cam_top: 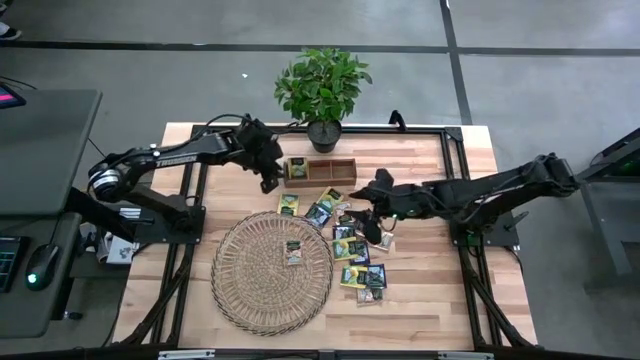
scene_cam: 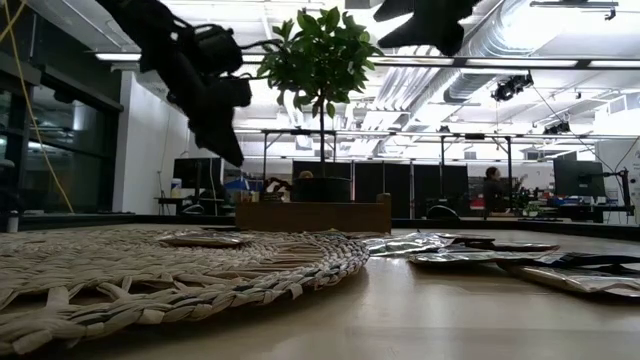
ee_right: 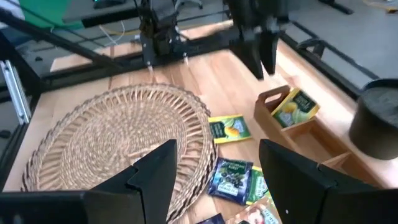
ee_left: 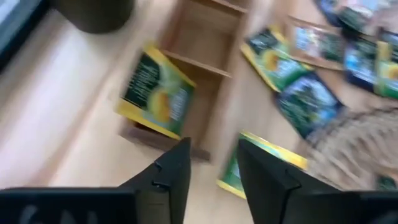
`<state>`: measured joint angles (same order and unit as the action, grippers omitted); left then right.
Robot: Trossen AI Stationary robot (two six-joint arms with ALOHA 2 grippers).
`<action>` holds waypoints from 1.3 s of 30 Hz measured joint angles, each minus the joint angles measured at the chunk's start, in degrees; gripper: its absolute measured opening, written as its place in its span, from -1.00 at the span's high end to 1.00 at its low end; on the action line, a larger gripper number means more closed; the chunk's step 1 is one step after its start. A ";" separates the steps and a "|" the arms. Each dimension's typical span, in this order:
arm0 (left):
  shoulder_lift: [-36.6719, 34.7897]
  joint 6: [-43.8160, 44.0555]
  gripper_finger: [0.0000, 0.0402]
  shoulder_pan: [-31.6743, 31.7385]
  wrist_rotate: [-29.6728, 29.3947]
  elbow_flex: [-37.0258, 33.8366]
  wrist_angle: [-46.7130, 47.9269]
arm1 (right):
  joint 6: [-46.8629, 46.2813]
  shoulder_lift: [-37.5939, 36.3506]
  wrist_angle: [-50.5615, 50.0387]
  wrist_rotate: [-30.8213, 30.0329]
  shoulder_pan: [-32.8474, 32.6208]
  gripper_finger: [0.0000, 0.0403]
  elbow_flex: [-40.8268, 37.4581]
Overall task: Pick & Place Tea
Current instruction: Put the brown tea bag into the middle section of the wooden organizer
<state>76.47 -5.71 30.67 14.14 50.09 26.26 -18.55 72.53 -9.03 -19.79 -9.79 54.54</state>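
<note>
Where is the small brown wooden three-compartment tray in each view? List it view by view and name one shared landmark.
High view: small brown wooden three-compartment tray sits just below the potted green plant.
Low view: centre, a low brown block under the plant.
Left wrist view: upper middle, a yellow-green tea sachet leaning in its end compartment.
Right wrist view: right side, same sachet inside.
Shared landmark: that sachet, or the plant's dark pot.

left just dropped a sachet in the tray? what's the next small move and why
Probably lift the left gripper clear of the wooden tray and swing it toward the loose sachets. Its fingers stand open and empty, a yellow-green sachet already leans in the tray's end compartment, and many sachets lie on the table beside the wicker mat. The right gripper hovers open over that pile.
</note>
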 joint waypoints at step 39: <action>-23.28 47.17 0.69 -40.73 -19.88 -30.45 -23.63 | -4.57 29.79 25.92 23.03 3.98 0.99 1.25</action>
<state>53.19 41.46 -10.05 -5.75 19.64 2.63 -23.12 102.32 16.89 3.24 -5.82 55.79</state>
